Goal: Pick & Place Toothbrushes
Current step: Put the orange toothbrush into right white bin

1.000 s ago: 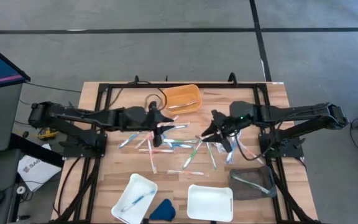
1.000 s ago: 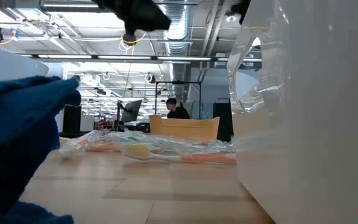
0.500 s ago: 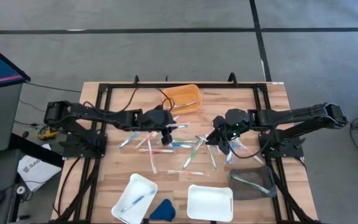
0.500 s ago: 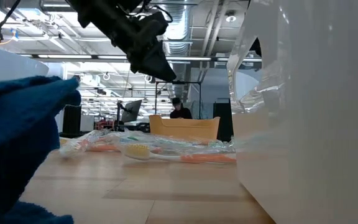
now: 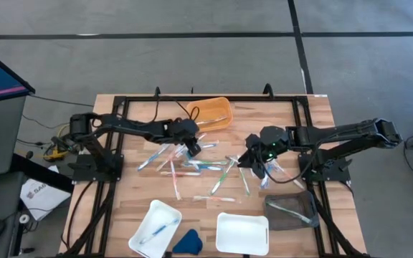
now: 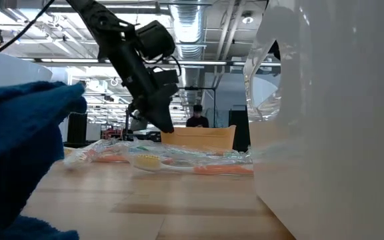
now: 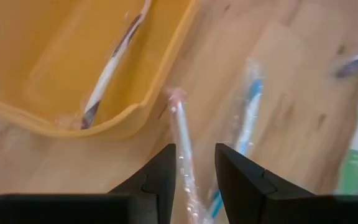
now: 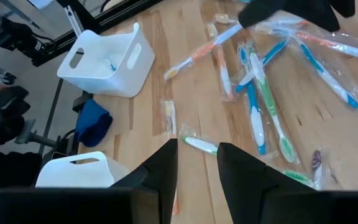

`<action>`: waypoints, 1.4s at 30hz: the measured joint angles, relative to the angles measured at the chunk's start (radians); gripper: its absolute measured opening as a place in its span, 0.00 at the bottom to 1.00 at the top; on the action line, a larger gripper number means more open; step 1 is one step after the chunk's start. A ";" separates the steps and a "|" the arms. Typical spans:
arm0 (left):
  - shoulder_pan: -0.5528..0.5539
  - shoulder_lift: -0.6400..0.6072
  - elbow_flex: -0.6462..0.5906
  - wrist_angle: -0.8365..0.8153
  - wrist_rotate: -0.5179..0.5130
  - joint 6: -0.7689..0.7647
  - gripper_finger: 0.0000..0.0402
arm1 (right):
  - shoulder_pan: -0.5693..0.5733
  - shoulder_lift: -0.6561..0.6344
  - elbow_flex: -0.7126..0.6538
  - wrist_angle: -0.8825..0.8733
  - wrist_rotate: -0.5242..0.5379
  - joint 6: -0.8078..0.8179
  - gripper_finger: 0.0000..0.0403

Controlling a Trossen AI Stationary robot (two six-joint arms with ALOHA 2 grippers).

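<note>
Table (image 5: 314, 115) held most toothbrushes (image 5: 217, 168) loose mid-board; we counted few binned in orange tray (image 5: 210, 112). Left gripper (image 5: 190, 148) hovered part-open beside it; right gripper (image 5: 252, 163) part-open, empty

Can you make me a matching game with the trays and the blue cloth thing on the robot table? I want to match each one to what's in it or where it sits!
Things:
1. orange tray
2. left white tray
3. right white tray
4. blue cloth

Clues:
A. nothing inside it
B. sits between the two white trays
C. at the table's far edge, a purple-and-white toothbrush inside
D. holds one blue toothbrush

Pairs: 1-C, 2-D, 3-A, 4-B
</note>
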 joint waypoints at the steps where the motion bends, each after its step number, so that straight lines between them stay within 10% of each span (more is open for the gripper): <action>1: 0.004 0.003 0.001 -0.002 0.000 -0.003 0.26 | 0.000 0.000 0.000 0.003 0.000 0.000 0.27; 42: 0.055 0.093 0.002 -0.081 0.117 -0.085 0.26 | 0.000 0.000 0.000 0.000 -0.001 -0.001 0.27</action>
